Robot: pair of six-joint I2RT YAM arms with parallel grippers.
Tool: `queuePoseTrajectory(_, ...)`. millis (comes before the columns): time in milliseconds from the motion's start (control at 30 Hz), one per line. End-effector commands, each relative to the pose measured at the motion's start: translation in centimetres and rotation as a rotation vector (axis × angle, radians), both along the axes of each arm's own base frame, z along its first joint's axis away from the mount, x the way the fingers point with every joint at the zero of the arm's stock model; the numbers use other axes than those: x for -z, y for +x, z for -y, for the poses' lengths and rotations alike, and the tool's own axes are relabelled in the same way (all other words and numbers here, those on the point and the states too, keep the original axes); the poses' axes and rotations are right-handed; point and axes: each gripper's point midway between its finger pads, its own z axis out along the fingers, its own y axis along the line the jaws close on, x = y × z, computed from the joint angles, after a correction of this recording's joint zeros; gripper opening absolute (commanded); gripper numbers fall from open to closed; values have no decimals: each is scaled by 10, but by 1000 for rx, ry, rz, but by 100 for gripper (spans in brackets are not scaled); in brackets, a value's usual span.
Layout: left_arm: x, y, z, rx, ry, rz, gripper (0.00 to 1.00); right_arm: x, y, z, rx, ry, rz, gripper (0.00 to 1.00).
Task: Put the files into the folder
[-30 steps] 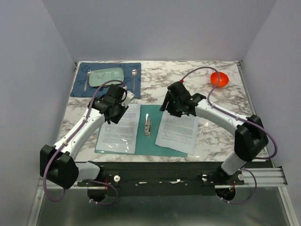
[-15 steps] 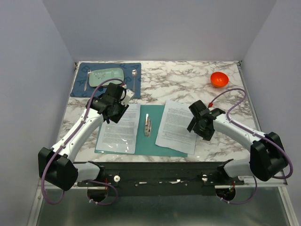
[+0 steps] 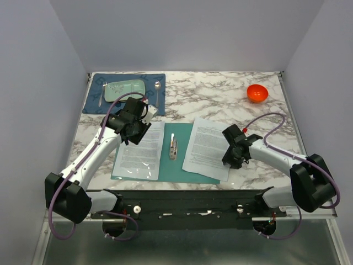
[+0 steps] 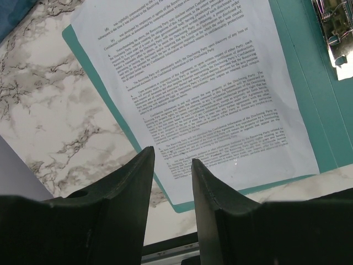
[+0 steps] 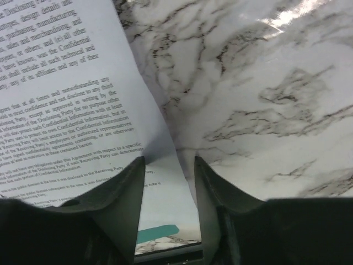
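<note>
We see the teal folder [image 3: 185, 144] lying open and flat on the marble table [image 3: 220, 99], near the front edge, with its metal clip [image 3: 174, 148] along the middle fold. The left sheet [image 3: 139, 153], covered in small black print, lies squarely on the folder's left half. The right sheet [image 3: 205, 148] lies tilted on the folder's right half, and its right edge hangs over onto the bare marble. The left gripper [image 3: 131, 136] hovers above the far corner of the left sheet. In its wrist view we see the left gripper [image 4: 172, 155] with its two fingers a narrow gap apart, nothing between them, and the left sheet [image 4: 193, 94], the folder's teal border [image 4: 309, 99] and the clip [image 4: 333, 27] below. The right gripper [image 3: 230, 159] sits low at the right edge of the right sheet. From its wrist view the right gripper [image 5: 169, 160] is parted, and the edge of the right sheet [image 5: 55, 110] runs into the gap between its fingers; we cannot tell whether either finger touches the paper. A sliver of the folder [image 5: 157, 234] shows beneath that sheet. At the far left corner a blue placemat [image 3: 149, 80] carries a pale green plate [image 3: 126, 90] and a spoon [image 3: 158, 91], and an orange bowl [image 3: 257, 93] stands at the far right, well apart from the folder.
</note>
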Motion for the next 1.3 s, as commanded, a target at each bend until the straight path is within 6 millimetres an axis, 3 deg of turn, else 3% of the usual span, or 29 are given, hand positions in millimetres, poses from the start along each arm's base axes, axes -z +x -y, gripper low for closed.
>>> queuePoseTrajectory(0, -4, -1, 5, 11, -21, -5, 47, 17, -2, -12, 19, 79, 4, 36)
queuePoseTrajectory(167, -3, 0, 5, 8, -19, -5, 47, 17, -4, -15, 9, 106, 12, 15)
queuePoseTrajectory(367, 0, -1, 5, 7, -14, -13, 47, 4, -2, -18, -21, 143, 61, 1)
queuePoseTrajectory(667, 0, 0, 5, -1, -12, -15, 47, -23, 2, -27, -191, 197, 166, 1)
queuePoseTrajectory(1067, -1, 2, 4, -10, -12, -12, 47, -35, -3, -36, -466, 191, 142, 1)
queuePoseTrajectory(1200, 0, 1, 4, -10, -8, -15, 47, -37, -6, -33, -481, 176, 134, 1)
queuePoseTrajectory(1267, 0, 1, 4, -11, -9, -14, 47, -33, -2, -19, -390, 106, 124, 3)
